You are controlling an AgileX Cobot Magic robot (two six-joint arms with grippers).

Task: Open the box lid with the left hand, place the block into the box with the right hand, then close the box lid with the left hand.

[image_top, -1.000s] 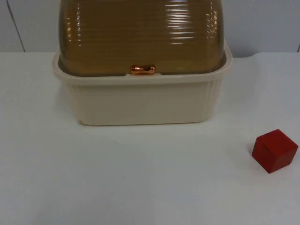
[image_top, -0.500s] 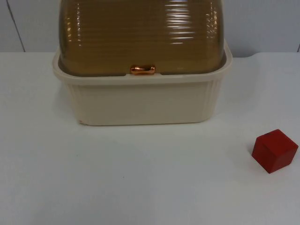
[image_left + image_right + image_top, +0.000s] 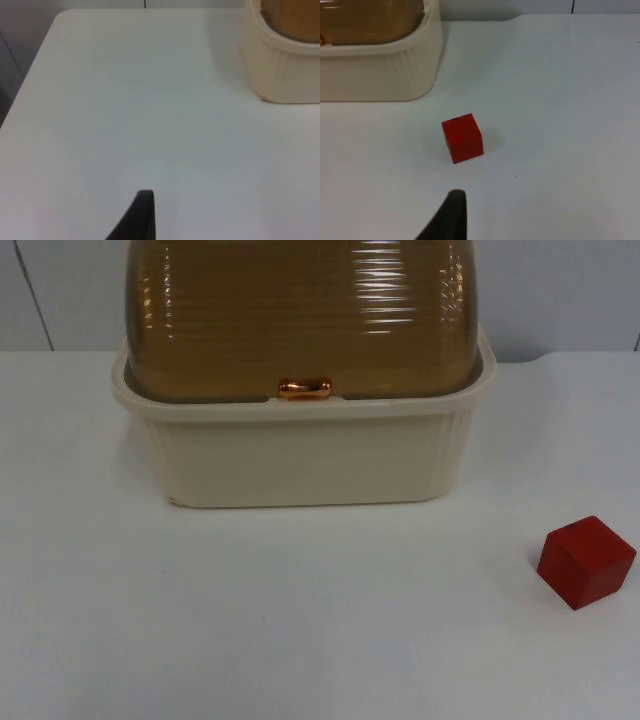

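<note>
Lid (image 3: 300,310) shut, block (image 3: 586,562) well apart on surface (image 3: 300,620); both arms' jaws state can't tell; risk: left gripper (image 3: 142,220) slips off small handle (image 3: 303,388).

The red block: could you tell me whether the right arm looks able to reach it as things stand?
Probably yes. The red block sits alone on the white table, apart from the cream box, with nothing between it and the right gripper.

We record a cream box (image 3: 300,465) with faint vertical ribbing on its walls, a translucent amber-brown lid (image 3: 300,315) banded by horizontal ridges, and a shiny copper handle (image 3: 303,388). The block (image 3: 585,561) is plain red. The worktop (image 3: 300,620) is white, the partition wall (image 3: 560,290) grey.
</note>
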